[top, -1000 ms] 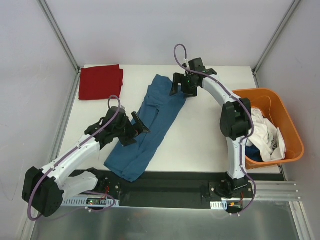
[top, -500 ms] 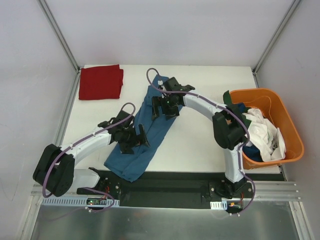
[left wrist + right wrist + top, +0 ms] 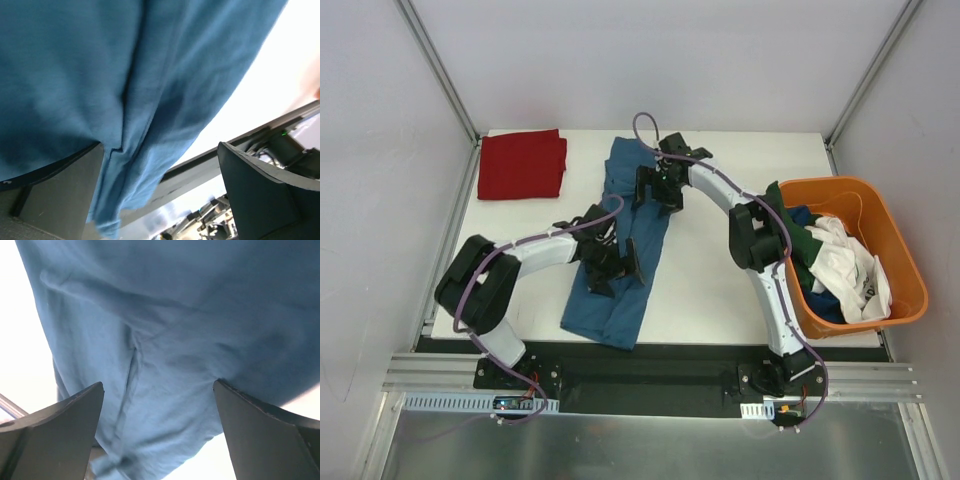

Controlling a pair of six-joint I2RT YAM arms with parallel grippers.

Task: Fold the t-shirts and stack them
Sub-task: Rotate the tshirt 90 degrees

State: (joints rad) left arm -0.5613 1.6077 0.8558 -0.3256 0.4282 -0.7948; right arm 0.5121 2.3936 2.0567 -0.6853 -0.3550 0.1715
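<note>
blue tee (image 3: 610,305) fills wrist views, red tee (image 3: 523,163) overhead

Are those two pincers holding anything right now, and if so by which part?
Nothing is held: the left pincer and the right pincer both stand open over the blue t-shirt.

Enclosed on three sides by pale grey walls (image 3: 650,60). Framed by slanting aluminium posts (image 3: 440,65) at the far corners of the white counter (image 3: 720,270). Edged along the near side with a black strip (image 3: 660,365) and a metal rail (image 3: 880,385). Lit evenly and softly.
</note>
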